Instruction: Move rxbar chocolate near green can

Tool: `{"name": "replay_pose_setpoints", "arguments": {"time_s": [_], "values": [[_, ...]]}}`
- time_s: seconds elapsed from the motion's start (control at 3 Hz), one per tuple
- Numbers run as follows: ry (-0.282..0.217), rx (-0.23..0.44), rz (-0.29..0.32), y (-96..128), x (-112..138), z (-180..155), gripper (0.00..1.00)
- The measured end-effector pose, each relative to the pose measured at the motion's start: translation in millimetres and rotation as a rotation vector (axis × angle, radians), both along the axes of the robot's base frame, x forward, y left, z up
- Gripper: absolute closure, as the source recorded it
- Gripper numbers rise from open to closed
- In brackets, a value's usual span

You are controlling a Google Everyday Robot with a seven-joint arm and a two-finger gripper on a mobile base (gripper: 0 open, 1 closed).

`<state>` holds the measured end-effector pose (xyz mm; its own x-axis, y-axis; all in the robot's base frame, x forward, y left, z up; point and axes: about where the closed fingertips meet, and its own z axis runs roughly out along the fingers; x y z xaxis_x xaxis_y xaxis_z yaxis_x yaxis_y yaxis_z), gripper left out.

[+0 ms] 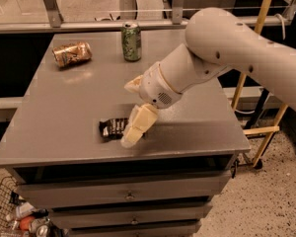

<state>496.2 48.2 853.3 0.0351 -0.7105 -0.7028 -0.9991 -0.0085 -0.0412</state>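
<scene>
The rxbar chocolate (112, 128) lies flat toward 7 o'clock on the grey table (64, 107). It is a small black bar in a glossy wrapper with pale lettering, its long side running 9 to 3, and it sits close to the front edge but fully on the top.

The gripper (130, 114) hangs just at the bar's 3 o'clock end. Its pale fingers (138, 125) are spread apart and hold nothing. The lower one crosses the wrapper's right end, though I cannot tell whether it touches.

The green can (131, 42) stands upright at 12 o'clock near the far edge, well apart from the bar. A copper can (72, 54) lies on its side at 10 o'clock, near the left edge. Bare tabletop stretches between bar and green can — the arm (237, 48) reaches in from 2 o'clock.
</scene>
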Motion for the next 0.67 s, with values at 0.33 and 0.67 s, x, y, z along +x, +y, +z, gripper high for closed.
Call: {"name": "replay_pose_setpoints", "arguments": {"time_s": [0.33, 0.67], "values": [[0.015, 0.013, -0.001, 5.6, 3.8, -10.6, 0.00], [0.017, 0.008, -0.015, 1.9, 5.1, -14.4, 0.00]]}}
